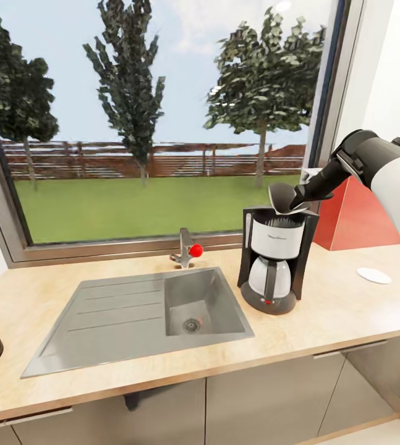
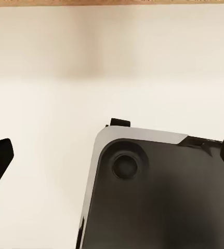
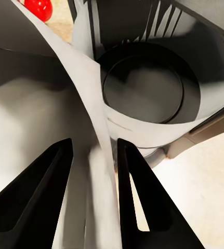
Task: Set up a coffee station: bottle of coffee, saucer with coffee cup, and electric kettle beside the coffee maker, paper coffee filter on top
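At centre right of the head view, the right gripper (image 3: 93, 155) has its fingers (image 3: 135, 192) clenched on the paper filter (image 1: 283, 199), poised over the coffee maker (image 1: 276, 259) on the table (image 1: 336, 309). Filter placement seems in hand; next, lower it and release. The left gripper's (image 2: 112, 153) fingers look spread, grasping nothing.

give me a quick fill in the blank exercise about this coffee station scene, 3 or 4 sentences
1. The right hand pinches the paper coffee ____ above the coffee maker.
2. The saucer lies on the kitchen countertop with no ____ on it.
3. The inset sink sits to the ____ of the coffee maker in the head view.
4. The knob on the faucet behind the sink is coloured ____.

Missing words: filter; cup; left; red
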You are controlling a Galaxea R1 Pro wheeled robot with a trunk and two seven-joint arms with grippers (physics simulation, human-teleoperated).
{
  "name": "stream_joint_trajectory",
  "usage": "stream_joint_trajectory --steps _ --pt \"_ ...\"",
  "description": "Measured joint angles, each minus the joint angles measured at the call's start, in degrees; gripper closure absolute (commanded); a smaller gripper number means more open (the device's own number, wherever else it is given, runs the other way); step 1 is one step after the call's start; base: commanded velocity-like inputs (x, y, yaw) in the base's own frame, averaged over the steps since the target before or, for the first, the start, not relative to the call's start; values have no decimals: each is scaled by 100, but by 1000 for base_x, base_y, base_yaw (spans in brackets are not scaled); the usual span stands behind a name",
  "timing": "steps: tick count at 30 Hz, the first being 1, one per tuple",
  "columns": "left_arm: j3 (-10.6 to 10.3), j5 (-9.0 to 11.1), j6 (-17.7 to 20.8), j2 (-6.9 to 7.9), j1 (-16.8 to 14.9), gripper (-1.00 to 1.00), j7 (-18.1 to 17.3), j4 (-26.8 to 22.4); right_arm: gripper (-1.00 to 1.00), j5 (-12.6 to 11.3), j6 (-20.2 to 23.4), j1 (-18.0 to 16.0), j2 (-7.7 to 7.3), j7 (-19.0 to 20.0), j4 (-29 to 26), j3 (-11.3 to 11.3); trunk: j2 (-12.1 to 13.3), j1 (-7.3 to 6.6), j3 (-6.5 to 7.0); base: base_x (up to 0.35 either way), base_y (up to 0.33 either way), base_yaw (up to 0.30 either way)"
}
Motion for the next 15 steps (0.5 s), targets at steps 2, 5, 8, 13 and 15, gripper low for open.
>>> stream_joint_trajectory --steps 2,5,8,13,15 --pt "0 0 0 0 -1 -100 0 0 100 0 0 1 0 0 1 1 -1 0 0 30 -6 0" --pt "0 0 0 0 -1 -100 0 0 100 1 0 2 0 0 2 1 -1 0 0 80 -3 0" --pt "0 0 0 0 0 -100 0 0 100 -2 -2 2 0 2 4 2 -1 0 0 49 -1 0" --pt "3 -1 0 0 0 -100 0 0 100 -6 -7 2 0 139 9 0 0 0 0 16 0 0" --pt "6 -1 0 0 -1 -100 0 0 100 7 -8 2 0 327 10 76 0 0 0 4 0 0"
